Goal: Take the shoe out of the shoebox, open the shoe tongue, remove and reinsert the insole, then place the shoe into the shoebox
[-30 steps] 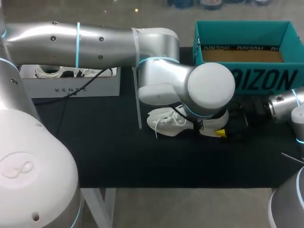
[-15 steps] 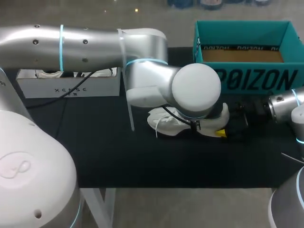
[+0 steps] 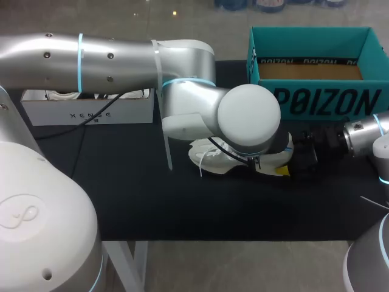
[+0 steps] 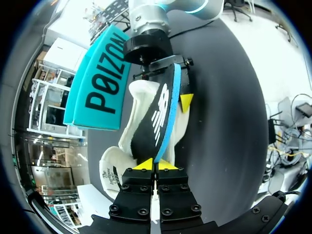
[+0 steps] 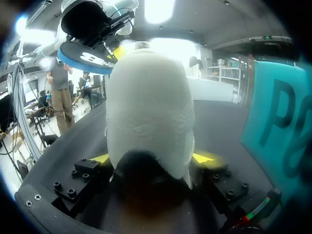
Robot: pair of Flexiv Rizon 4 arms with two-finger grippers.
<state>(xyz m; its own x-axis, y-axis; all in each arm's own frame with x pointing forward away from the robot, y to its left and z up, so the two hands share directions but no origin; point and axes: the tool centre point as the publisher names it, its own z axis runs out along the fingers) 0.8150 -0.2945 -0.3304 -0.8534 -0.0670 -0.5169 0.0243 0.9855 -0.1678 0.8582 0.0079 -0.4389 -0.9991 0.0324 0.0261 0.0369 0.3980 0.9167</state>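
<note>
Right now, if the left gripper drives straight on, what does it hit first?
Probably the shoe, which lies directly ahead of the left gripper along the insole it pinches. Beyond that is the right gripper, clamped on the heel. Depth is unclear.

White shoe (image 3: 209,157). Black insole (image 4: 152,129), white mark, blue edge. Teal shoebox (image 3: 364,61), black lettering. Black table (image 3: 152,201). Silver left arm (image 3: 115,61), cyan rings.

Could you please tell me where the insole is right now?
In the left wrist view, the insole is pinched at one end in the left gripper, just over the white shoe, with the teal shoebox beside it.
</note>
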